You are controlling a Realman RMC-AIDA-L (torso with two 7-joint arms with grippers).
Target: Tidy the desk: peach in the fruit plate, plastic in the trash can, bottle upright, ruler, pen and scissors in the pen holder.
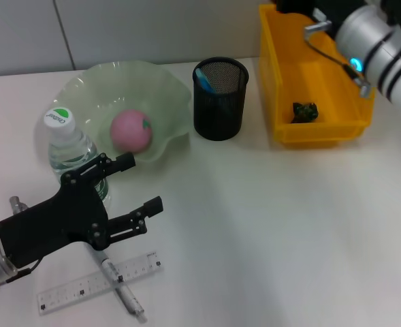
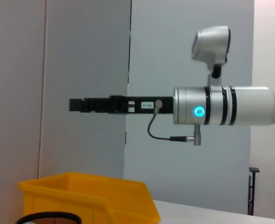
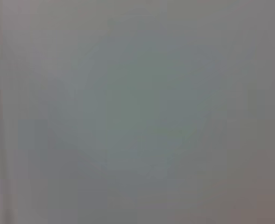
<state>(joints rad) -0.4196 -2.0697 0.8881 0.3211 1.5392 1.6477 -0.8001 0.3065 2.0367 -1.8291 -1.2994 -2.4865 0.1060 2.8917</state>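
Left gripper (image 1: 140,184) wide open, empty, above ruler (image 1: 98,281) & pen (image 1: 120,285), right gripper (image 2: 88,104) over yellow bin (image 1: 314,82), grip state unclear

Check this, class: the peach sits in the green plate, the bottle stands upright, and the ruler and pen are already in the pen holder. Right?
Not quite. The head view shows the ruler and pen lying crossed on the desk, not in the pen holder. The rest holds.
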